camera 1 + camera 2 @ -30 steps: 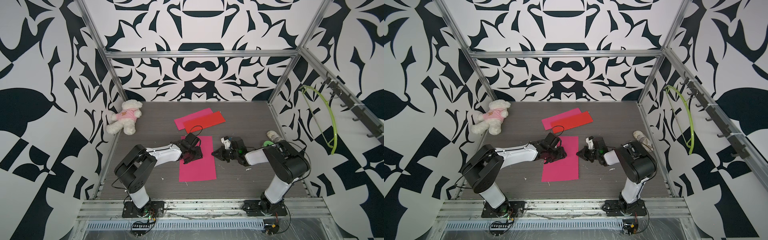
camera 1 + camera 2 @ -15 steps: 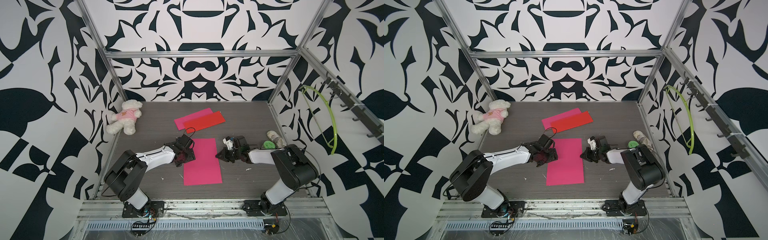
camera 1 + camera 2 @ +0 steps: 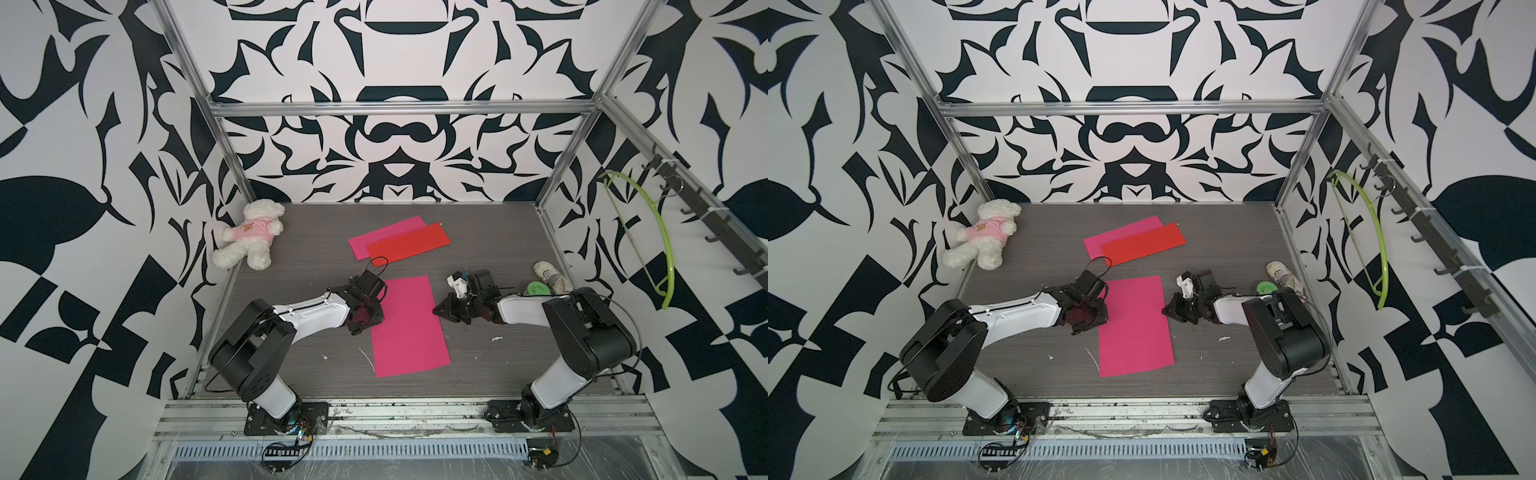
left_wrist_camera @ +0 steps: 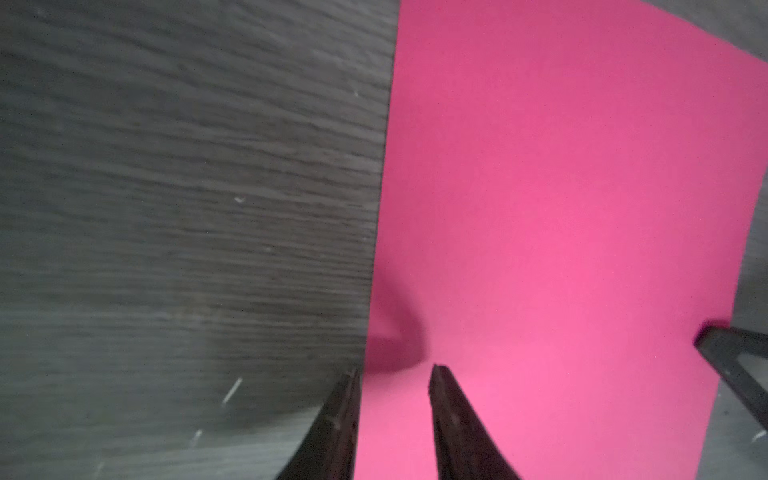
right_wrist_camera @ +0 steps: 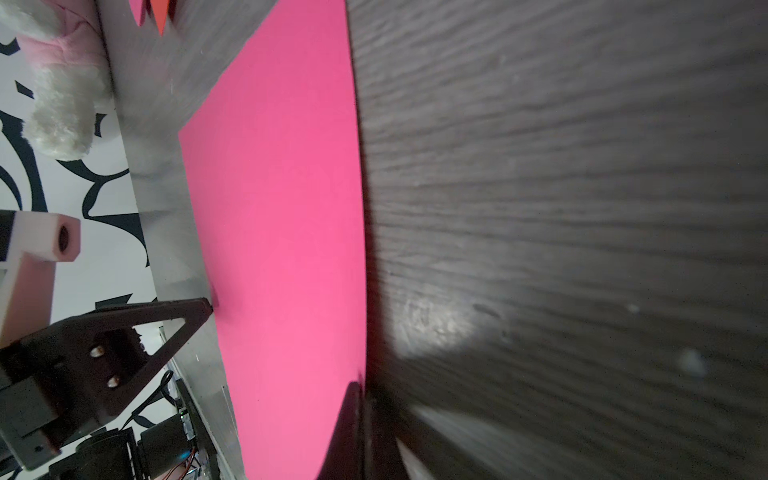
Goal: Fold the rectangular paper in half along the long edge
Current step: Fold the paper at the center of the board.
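The pink paper [image 3: 409,324] now lies further to the robot's right than a second ago, and the left gripper [image 4: 394,370] shows a narrower gap.

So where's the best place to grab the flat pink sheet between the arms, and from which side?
Probably its left long edge, coming in low from the left. The pink sheet lies flat on the table, so only an edge can be pinched, and the left gripper straddles that edge with jaws apart. The shut right gripper sits at the opposite long edge.
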Tool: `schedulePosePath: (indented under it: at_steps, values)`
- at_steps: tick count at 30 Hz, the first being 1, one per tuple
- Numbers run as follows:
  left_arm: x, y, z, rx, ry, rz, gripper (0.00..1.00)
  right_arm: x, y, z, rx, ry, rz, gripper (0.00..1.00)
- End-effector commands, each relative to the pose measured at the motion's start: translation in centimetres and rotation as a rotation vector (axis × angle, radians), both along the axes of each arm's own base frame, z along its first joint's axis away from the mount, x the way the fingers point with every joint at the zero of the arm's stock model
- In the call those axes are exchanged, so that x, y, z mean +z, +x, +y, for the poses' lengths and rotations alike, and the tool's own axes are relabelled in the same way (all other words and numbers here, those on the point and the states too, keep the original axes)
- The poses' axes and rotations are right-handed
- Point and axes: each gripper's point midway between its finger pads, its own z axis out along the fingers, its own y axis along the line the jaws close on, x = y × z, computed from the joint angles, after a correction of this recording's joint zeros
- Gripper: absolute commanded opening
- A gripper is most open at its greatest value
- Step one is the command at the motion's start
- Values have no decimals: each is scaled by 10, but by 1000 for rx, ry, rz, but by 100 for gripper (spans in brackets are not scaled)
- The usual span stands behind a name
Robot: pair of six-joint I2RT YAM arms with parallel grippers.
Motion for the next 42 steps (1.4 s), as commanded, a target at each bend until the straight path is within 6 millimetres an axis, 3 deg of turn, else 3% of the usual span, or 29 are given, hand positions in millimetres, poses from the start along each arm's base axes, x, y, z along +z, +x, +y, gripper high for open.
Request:
schedulePosePath:
  at_steps: [1,14,32,37,42]
  values:
    - [-33,-40,16,-9,78,150,26,9,11,-1,-26,-7,-37,0]
    - [-34,-57,38,36,110,157,35,8,14,-3,-47,-13,-35,0]
    - [-41,-62,39,25,127,182,3,13,14,-1,-35,1,-42,0]
    - [-42,-63,39,24,127,183,4,22,15,-4,-29,-29,-66,0]
    - [-42,-61,37,18,122,181,13,29,15,-6,-20,-48,-85,0]
